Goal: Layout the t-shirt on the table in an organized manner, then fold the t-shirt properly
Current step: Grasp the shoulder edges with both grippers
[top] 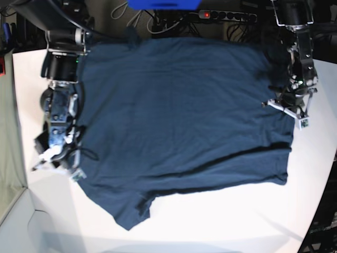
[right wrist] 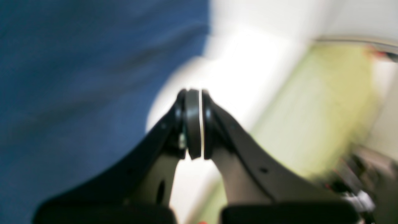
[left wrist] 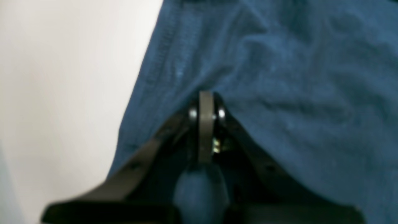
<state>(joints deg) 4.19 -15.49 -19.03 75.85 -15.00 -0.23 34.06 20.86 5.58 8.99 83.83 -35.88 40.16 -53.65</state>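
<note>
The dark navy t-shirt lies spread over most of the white table, with a sleeve sticking out toward the near edge and rumples at its far right corner. My left gripper stands at the shirt's right edge. In the left wrist view it is shut, tips down on the blue cloth, where creases run together; no cloth shows between the pads. My right gripper is just off the shirt's left edge. It is shut on nothing, over bare table beside the shirt.
A power strip, cables and a blue object sit behind the table's far edge. A green surface lies beyond the table's left edge. The table's curved rim runs down the right side.
</note>
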